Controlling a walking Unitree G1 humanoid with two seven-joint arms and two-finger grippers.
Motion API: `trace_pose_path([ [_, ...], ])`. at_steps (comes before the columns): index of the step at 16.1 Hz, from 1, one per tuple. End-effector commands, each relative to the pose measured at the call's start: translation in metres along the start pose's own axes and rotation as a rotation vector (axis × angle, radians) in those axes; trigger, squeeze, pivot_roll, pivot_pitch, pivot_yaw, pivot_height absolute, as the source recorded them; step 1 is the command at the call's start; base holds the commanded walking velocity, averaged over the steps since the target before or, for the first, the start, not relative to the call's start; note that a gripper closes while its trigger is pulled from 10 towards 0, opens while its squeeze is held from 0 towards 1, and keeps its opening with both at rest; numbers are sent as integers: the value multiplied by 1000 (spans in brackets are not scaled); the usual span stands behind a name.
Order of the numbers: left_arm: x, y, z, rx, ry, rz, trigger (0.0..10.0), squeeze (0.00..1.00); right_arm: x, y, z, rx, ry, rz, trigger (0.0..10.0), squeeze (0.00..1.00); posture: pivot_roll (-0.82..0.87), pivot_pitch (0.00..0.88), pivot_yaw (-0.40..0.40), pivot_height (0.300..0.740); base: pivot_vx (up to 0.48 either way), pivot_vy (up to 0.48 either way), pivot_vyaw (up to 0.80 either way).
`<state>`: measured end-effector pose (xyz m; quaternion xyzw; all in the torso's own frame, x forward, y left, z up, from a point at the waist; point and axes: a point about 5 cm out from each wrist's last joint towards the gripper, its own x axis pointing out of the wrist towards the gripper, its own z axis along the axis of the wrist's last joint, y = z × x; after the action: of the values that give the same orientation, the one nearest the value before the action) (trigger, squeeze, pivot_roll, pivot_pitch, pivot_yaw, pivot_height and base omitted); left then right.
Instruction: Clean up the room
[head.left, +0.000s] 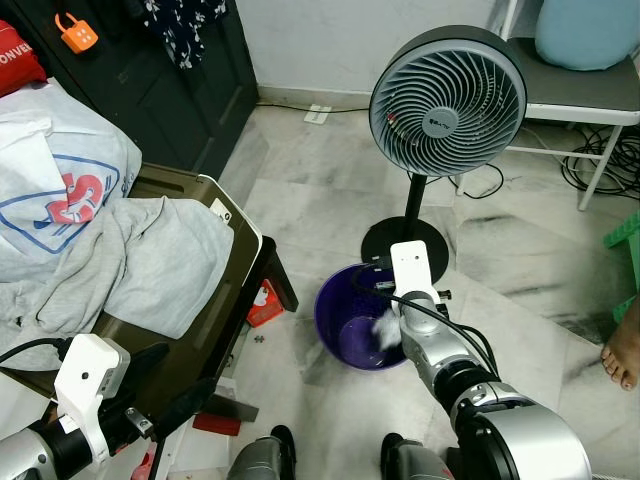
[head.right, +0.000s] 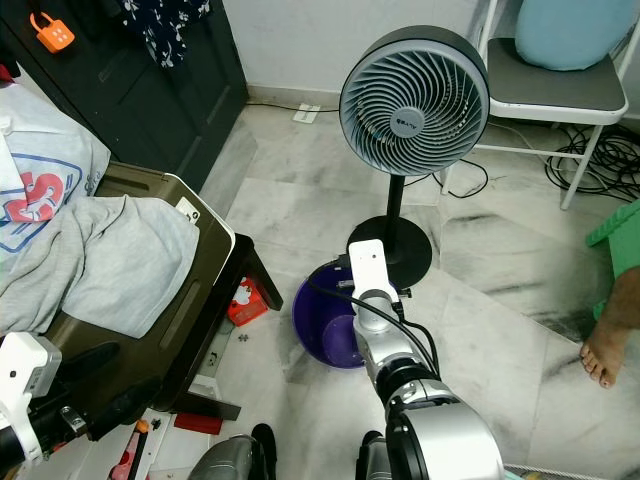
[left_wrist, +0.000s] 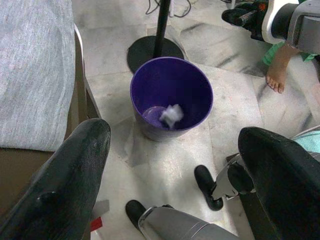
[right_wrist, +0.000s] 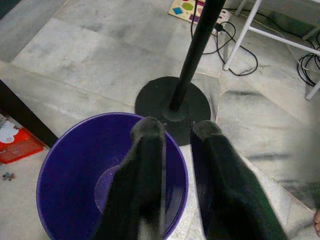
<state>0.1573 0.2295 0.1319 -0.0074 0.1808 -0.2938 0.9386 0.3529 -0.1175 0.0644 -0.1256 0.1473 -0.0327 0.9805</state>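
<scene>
A purple bin (head.left: 335, 305) stands on the marble floor beside the fan's base. A crumpled white paper (left_wrist: 171, 115) is falling into it, slightly blurred, also seen as the white wad (head.left: 385, 328) just below my right wrist. My right gripper (right_wrist: 177, 127) hovers over the bin's rim, its fingers (right_wrist: 145, 165) a little apart with nothing between them. Low at my left, beside the dark table, my left gripper (left_wrist: 175, 135) points toward the bin with its fingers (left_wrist: 75, 170) spread wide and nothing held.
A pedestal fan (head.left: 447, 100) stands right behind the bin. A dark table (head.left: 215, 290) with grey clothing (head.left: 130, 260) is on the left, a red packet (head.left: 264, 305) on the floor beneath it. A person's foot (head.left: 622, 355), a white chair (head.right: 560, 95) and cables (head.left: 600, 165) lie to the right.
</scene>
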Motion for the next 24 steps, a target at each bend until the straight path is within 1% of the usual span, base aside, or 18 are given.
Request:
trace_pose_path([
  [1, -2, 1, -3, -2, 17, 23, 10000, 0, 0, 4, 3, 13, -10, 2, 10000, 1000, 203, 268, 123, 740, 0, 0, 0],
  [4, 2, 3, -1, -1, -5, 31, 10000, 0, 1, 6, 16, 28, -77, 13, 10000, 1000, 192, 254, 115, 740, 0, 0, 0],
  [7, 13, 4, 9, 0, -64, 37, 10000, 0, 0, 9, 26, 65, -131, 46, 10000, 1000, 165, 230, 98, 740, 0, 0, 0],
  [8, 19, 2, 13, 0, -89, 31, 10000, 0, -1, 9, 29, 73, -160, 57, 10000, 1000, 144, 216, 88, 740, 0, 0, 0],
  [9, 33, -2, 21, -4, -144, 12, 10000, 0, -6, 5, 33, 83, -218, 77, 10000, 1000, 101, 186, 73, 740, 0, 0, 0],
  [10, 38, -4, 24, -5, -166, 1, 10000, 0, -9, 3, 35, 85, -241, 85, 10000, 1000, 95, 181, 71, 740, 0, 0, 0],
  [11, 51, -9, 32, -12, -215, -20, 10000, 0, -16, -4, 36, 84, -278, 99, 10000, 1000, 59, 150, 59, 740, 0, 0, 0],
  [12, 65, -17, 41, -24, -276, -49, 10000, 0, -25, -14, 38, 81, -313, 103, 10000, 1000, 27, 121, 52, 740, 0, 0, 0],
  [13, 75, -21, 47, -40, -312, -66, 10000, 0, -29, -21, 37, 80, -323, 107, 10000, 1000, 3, 99, 48, 740, 0, 0, 0],
  [15, 90, -26, 53, -54, -354, -84, 10000, 0, -34, -34, 33, 76, -326, 104, 10000, 1000, -33, 55, 46, 740, 0, 0, 0],
  [17, 102, -25, 58, -76, -393, -66, 10000, 0, -42, -44, 32, 76, -309, 95, 10000, 1000, -57, 15, 47, 740, 0, 0, 0],
  [18, 108, -23, 63, -91, -431, -40, 10000, 0, -48, -49, 32, 89, -305, 95, 10000, 1000, -69, 0, 51, 740, 0, 0, 0],
  [19, 112, -22, 66, -87, -458, -13, 10000, 0, -51, -52, 31, 100, -305, 90, 10000, 1000, -75, 0, 50, 740, 0, 0, 0],
  [20, 120, -19, 70, -96, -483, 7, 10000, 0, -49, -53, 32, 100, -301, 90, 10000, 1000, -85, 0, 49, 740, 0, 0, 0],
  [22, 128, -15, 80, -98, -552, 73, 10000, 0, -53, -57, 35, 116, -314, 92, 10000, 1000, -98, 0, 43, 740, 0, 0, 0],
  [23, 129, -14, 82, -95, -567, 90, 10000, 0, -53, -58, 36, 115, -311, 90, 10000, 1000, -98, 0, 42, 740, 0, 0, 0],
  [24, 134, -10, 86, -94, -589, 135, 10000, 0, -55, -62, 36, 102, -309, 93, 10000, 0, -99, 0, 35, 740, 0, 0, 0],
])
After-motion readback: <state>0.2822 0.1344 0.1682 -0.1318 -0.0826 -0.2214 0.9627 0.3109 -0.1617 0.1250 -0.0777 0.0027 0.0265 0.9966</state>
